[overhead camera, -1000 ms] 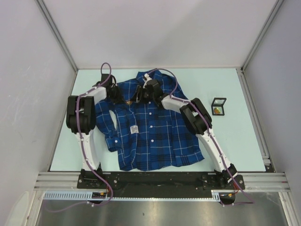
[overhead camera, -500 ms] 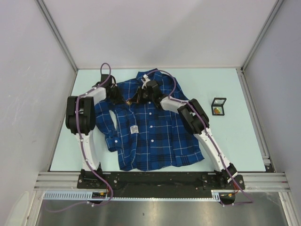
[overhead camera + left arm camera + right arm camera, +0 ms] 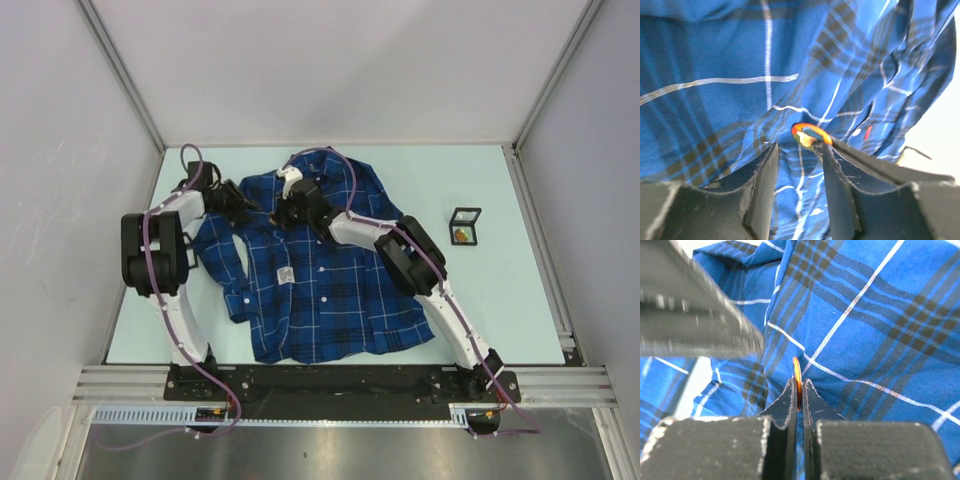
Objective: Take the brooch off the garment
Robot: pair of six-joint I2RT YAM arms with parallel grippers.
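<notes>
Spread flat on the pale bench (image 3: 500,300), collar at the far side: a blue plaid shirt (image 3: 320,280). Against bunched cloth near that collar, left of the button row: a small orange ring brooch (image 3: 797,371). Clamped edge-on upon the brooch, fingers together: the right hand (image 3: 798,384). Just left of it, fingers apart, gripping nothing: the left hand (image 3: 799,148). Right, well apart from the shirt: a small black box (image 3: 463,226).

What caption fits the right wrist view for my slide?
Right pincer shut on the thin orange brooch, seen edge-on against the blue plaid garment.
</notes>
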